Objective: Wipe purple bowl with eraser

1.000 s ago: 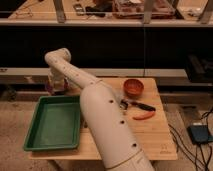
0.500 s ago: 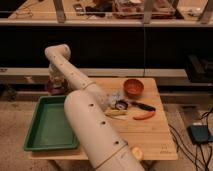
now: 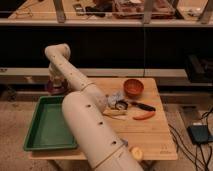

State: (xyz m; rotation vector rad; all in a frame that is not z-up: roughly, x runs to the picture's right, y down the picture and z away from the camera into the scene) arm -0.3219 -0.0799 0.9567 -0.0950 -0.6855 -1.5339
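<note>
The purple bowl [image 3: 51,89] sits at the far left back corner of the wooden table [image 3: 150,132], just behind the green tray; only its rim shows. My gripper [image 3: 56,81] hangs down from the white arm's wrist right over that bowl, at or inside its rim. I cannot make out an eraser; whatever the gripper holds is hidden by the wrist. The arm [image 3: 85,120] runs from the bottom of the view up across the table's left half to the bowl.
A green rectangular tray [image 3: 47,127] lies front left. An orange-red bowl [image 3: 133,87] stands at the back right. A round object [image 3: 120,105], a black-handled knife [image 3: 142,106], a red pepper [image 3: 144,116], a yellow piece [image 3: 114,113] and a small yellow item [image 3: 136,152] lie around the middle and front.
The arm's forearm has swung left and nearer the camera. The gripper has stayed at the purple bowl, shifting only slightly.
</note>
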